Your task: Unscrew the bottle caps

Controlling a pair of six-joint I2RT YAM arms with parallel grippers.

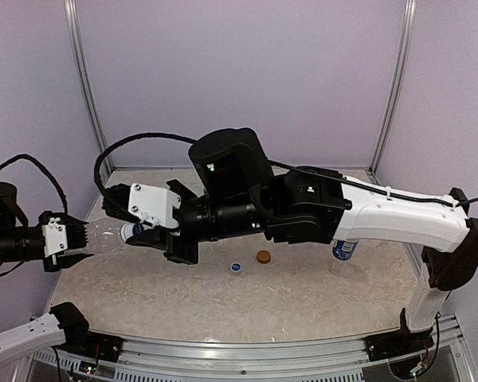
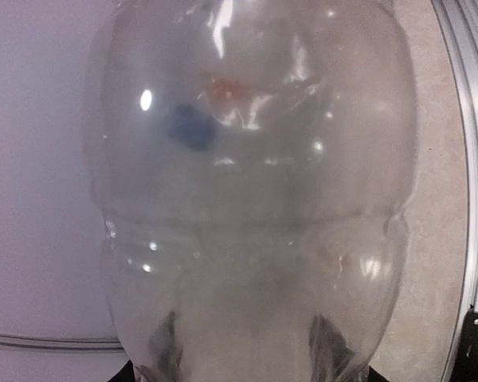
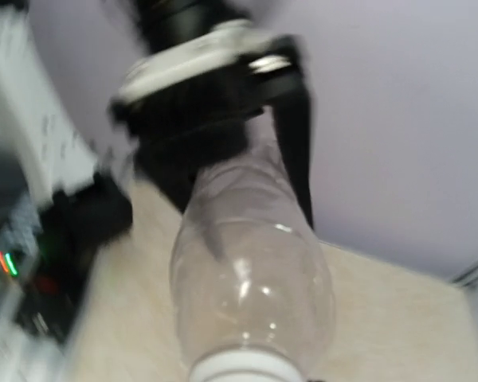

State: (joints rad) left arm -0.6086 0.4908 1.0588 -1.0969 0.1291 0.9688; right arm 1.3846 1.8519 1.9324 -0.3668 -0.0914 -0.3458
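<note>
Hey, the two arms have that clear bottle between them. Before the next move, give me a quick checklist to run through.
1. Left gripper clamped on the clear bottle: ok.
2. Bottle held sideways, off the table: ok.
3. Right gripper at the bottle's neck end: ok.
4. Right jaws closed on the cap: cannot tell, the right wrist view is blurred.
5. Loose blue cap and brown cap lie on the table, apart from the held bottle: ok.
6. Blue-labelled bottle sits close under the right arm: not ok, a swing might knock it.
</note>
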